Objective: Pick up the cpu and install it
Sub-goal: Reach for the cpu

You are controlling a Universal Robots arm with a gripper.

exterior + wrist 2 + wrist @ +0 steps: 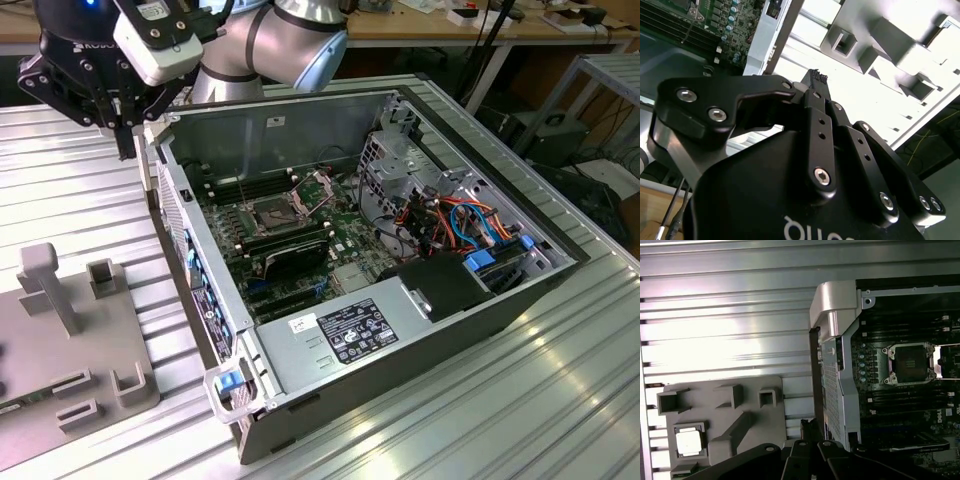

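cpu (689, 442) lying metal top up in pocket of grey holder (705, 407) on ribbed surface (730, 330), beside open computer case (290, 125). Fingers (821, 131) pressing together, gripping nothing, hovering near case edge. Judgement: grasp calling for widening fingers, squaring on chip edges, descending level. Socket (910, 362) standing open, empty. White label (352, 330) on power supply (300, 372): print unreadable.

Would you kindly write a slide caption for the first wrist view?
The cpu sits in a grey holder beside the open computer case, whose socket stands open.
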